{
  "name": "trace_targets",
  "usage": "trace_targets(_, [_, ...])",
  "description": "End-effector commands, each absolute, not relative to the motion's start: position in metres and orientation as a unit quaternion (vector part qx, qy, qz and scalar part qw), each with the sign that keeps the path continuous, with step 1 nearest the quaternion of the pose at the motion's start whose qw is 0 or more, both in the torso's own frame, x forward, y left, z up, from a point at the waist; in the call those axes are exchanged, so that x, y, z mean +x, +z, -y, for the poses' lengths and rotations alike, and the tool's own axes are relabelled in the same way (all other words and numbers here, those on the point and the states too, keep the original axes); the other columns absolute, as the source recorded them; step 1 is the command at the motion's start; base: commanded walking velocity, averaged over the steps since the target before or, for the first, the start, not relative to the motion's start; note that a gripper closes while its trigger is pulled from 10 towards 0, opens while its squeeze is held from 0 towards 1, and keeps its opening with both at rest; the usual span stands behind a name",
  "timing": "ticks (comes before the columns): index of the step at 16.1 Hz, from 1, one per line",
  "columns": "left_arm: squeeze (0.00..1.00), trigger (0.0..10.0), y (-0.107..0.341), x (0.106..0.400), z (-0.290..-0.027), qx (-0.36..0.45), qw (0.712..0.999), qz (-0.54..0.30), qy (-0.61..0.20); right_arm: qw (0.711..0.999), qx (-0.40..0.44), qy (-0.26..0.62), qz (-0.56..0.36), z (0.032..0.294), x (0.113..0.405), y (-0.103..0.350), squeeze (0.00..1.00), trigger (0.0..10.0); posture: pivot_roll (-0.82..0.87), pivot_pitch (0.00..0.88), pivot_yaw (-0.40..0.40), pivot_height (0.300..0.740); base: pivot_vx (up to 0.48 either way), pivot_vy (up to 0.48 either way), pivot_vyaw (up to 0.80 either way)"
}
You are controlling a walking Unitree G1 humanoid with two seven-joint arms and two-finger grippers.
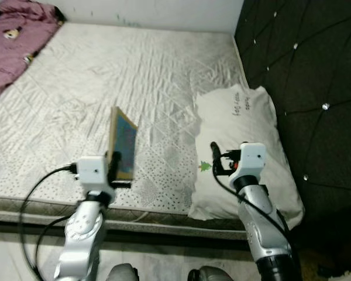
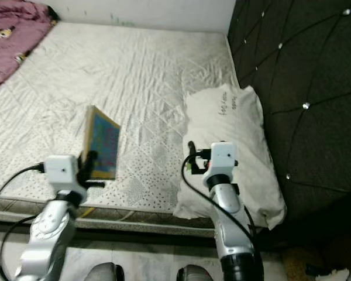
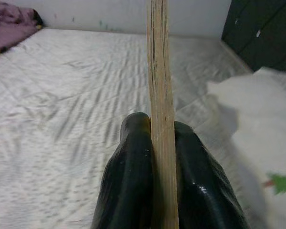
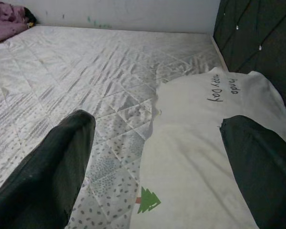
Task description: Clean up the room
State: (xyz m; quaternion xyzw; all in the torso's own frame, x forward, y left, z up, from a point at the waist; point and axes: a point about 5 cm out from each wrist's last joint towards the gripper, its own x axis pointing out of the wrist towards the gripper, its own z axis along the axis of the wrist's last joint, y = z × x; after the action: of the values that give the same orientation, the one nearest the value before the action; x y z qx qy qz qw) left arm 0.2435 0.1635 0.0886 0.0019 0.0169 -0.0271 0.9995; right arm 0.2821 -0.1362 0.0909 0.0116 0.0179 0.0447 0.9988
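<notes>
My left gripper (image 1: 114, 165) is shut on the lower edge of a thin book (image 1: 122, 142) with a tan cover and a blue picture face, held upright above the bed's front edge. In the left wrist view the book (image 3: 160, 71) stands edge-on between the two black fingers (image 3: 131, 167). My right gripper (image 1: 215, 158) is open and holds nothing, hovering over the near end of a white pillow (image 1: 243, 126). In the right wrist view the pillow (image 4: 205, 157) with a small green tree print lies between the spread fingers (image 4: 52, 167).
The white quilted mattress (image 1: 105, 76) stretches ahead. A purple blanket (image 1: 14, 41) with a cartoon print lies at its far left corner. A black tufted headboard (image 1: 310, 88) runs along the right side. Pale floor (image 1: 23, 252) shows below the bed edge.
</notes>
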Motion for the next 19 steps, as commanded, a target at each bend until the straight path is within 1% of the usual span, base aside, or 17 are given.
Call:
trace_targets(1, [0.00, 10.0, 0.098, 0.242, -0.168, 0.026, 0.999, 0.006, -0.021, 0.999, 0.001, 0.053, -0.011, 0.135, 0.280, 0.097, 0.00, 10.0, 0.07, 0.142, -0.010, 0.740, 0.000, 0.000, 0.00])
trace_targets(2, [0.00, 10.0, 0.101, 0.235, -0.174, 0.049, 0.999, 0.013, -0.020, 0.998, -0.021, 0.058, -0.004, 0.137, 0.270, 0.099, 0.00, 10.0, 0.07, 0.148, -0.010, 0.740, 0.000, 0.000, 0.00])
trace_targets(3, [0.00, 10.0, 0.102, 0.231, -0.178, 0.052, 0.999, 0.015, -0.003, 0.999, -0.017, 0.035, -0.015, 0.145, 0.265, 0.096, 0.00, 10.0, 0.07, 0.148, -0.010, 0.740, 0.000, 0.000, 0.00])
trace_targets(5, [0.00, 10.0, 0.104, 0.230, -0.179, 0.054, 0.998, 0.022, 0.005, 0.999, -0.015, 0.026, -0.021, 0.146, 0.266, 0.096, 0.00, 10.0, 0.07, 0.151, -0.011, 0.740, 0.000, 0.000, 0.00])
trace_targets(9, [0.00, 10.0, 0.104, 0.230, -0.172, 0.056, 0.998, 0.022, -0.008, 0.999, -0.007, 0.013, -0.043, 0.148, 0.263, 0.090, 0.00, 10.0, 0.07, 0.148, -0.012, 0.740, 0.000, 0.000, 0.00])
trace_targets(14, [0.00, 10.0, 0.104, 0.232, -0.172, 0.046, 0.999, 0.022, -0.001, 0.999, 0.002, 0.006, -0.048, 0.148, 0.264, 0.093, 0.00, 10.0, 0.07, 0.148, -0.016, 0.740, 0.000, 0.000, -0.80])
trace_targets(15, [0.00, 10.0, 0.106, 0.232, -0.174, 0.041, 0.999, 0.026, 0.007, 0.997, 0.039, -0.011, -0.065, 0.147, 0.265, 0.095, 0.00, 10.0, 0.08, 0.149, -0.014, 0.740, 0.000, 0.000, -0.80])
trace_targets(16, [0.00, 10.0, 0.109, 0.232, -0.175, 0.069, 0.997, 0.034, 0.012, 0.998, 0.056, 0.010, -0.040, 0.136, 0.266, 0.110, 0.00, 10.0, 0.08, 0.146, -0.010, 0.740, 0.000, 0.000, -0.68])
trace_targets(17, [0.00, 10.0, 0.110, 0.231, -0.175, 0.081, 0.996, 0.040, 0.016, 0.998, 0.046, 0.030, -0.020, 0.130, 0.266, 0.116, 0.00, 10.0, 0.07, 0.145, -0.008, 0.740, 0.000, 0.000, 0.00])
trace_targets(18, [0.00, 10.0, 0.110, 0.231, -0.175, 0.069, 0.997, 0.040, 0.017, 0.999, 0.035, 0.033, -0.019, 0.130, 0.266, 0.113, 0.00, 10.0, 0.07, 0.144, -0.007, 0.740, 0.000, 0.000, 0.00])
trace_targets(19, [0.00, 10.0, 0.109, 0.232, -0.176, 0.047, 0.998, 0.037, 0.026, 0.999, 0.025, 0.016, -0.033, 0.138, 0.264, 0.102, 0.00, 10.0, 0.08, 0.137, -0.007, 0.740, 0.000, 0.000, 0.00])
